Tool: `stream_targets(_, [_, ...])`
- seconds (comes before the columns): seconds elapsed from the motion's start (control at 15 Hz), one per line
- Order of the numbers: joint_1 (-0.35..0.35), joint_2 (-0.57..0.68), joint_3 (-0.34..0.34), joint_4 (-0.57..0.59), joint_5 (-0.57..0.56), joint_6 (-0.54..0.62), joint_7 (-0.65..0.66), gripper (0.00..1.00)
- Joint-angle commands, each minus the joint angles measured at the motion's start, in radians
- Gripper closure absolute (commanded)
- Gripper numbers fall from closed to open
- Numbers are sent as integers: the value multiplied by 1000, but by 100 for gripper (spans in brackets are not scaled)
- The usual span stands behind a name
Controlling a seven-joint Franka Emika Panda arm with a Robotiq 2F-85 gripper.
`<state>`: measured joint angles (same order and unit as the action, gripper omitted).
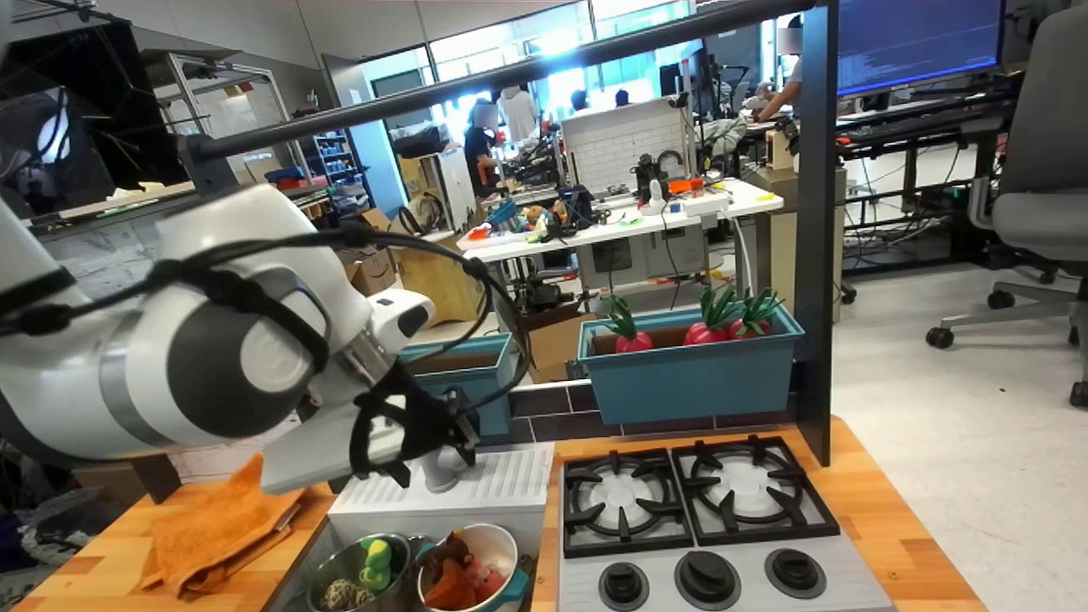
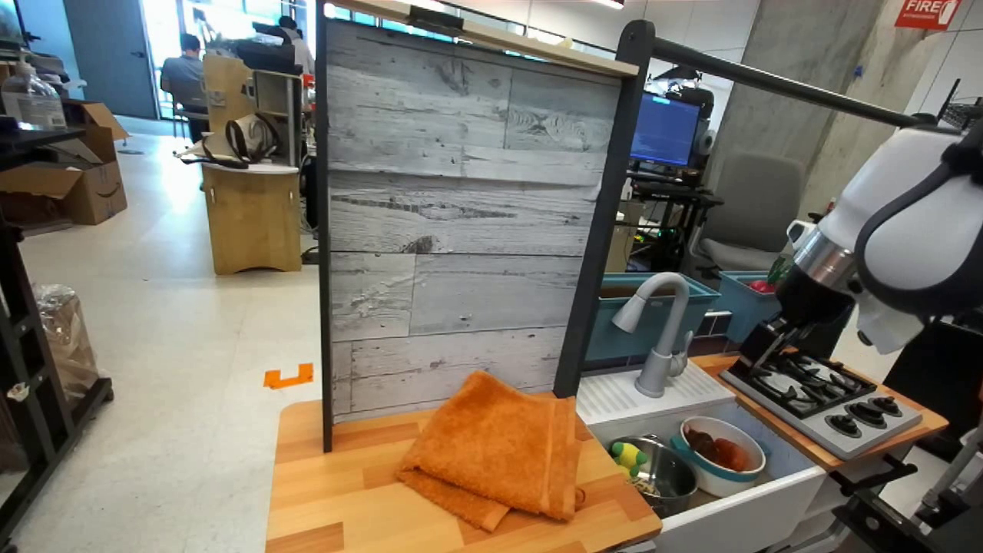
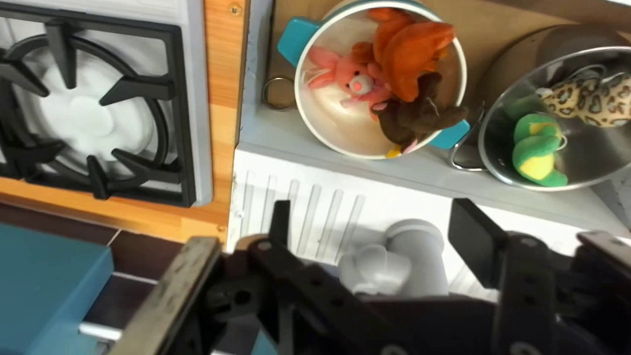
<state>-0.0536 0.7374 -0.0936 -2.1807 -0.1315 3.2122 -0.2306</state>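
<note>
Jaws are spread wide, nothing gripped. Grey faucet point(image 3: 419, 254) is framed beyond and between them, lower centre of wrist view, untouched. White pot point(image 3: 345, 125), upper centre, is loaded with plush toys point(image 3: 406, 61); green-yellow toy point(image 3: 538, 150) is contained in metal pot point(image 3: 584, 160), right edge. Stove point(image 3: 88, 116) is cropped upper left, blue planter point(image 3: 42, 281) lower left. Orange towel point(image 2: 491, 445) is laid on counter point(image 2: 345, 491), bottom centre of an exterior view.

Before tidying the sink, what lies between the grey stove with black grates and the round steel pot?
The wrist view shows, from the stove: a wooden counter strip, a silvery ring, and a round white teal-handled pot holding plush toys.
</note>
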Motion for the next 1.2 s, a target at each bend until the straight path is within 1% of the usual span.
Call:
stream_targets(0.0, [-162, -253, 177, -182, -69, -89, -69, 0])
stream_targets(0.07, [-206, -311, 250, -223, -65, -137, -85, 0])
stream_targets(0.13, [-246, -365, 326, -255, 13, -202, -158, 0])
stream_targets(0.2, [-290, -403, 405, -257, 104, -284, -235, 0])
stream_targets(0.27, [-354, -447, 486, -264, 169, -379, -293, 0])
stream_targets(0.33, [-241, -338, 353, -208, 97, -256, -197, 0])
stream_targets(0.4, [-265, -386, 401, -223, 158, -319, -255, 0])
stream_targets(0.47, [-270, -421, 417, -235, 182, -351, -277, 0])
stream_targets(0.67, [-275, -444, 420, -255, 188, -363, -288, 0])
stream_targets(0.73, [-234, -433, 376, -261, 153, -348, -230, 0])
stream_targets(0.8, [-177, -420, 332, -276, 88, -260, -215, 0])
stream_targets(0.93, [-71, -401, 263, -273, -22, -166, -192, 0])
stream_targets(1.0, [34, -387, 196, -252, -100, -145, -129, 0])
stream_targets(1.07, [99, -373, 155, -219, -216, -151, -44, 0])
stream_targets(1.13, [175, -351, 104, -179, -296, -154, 39, 0])
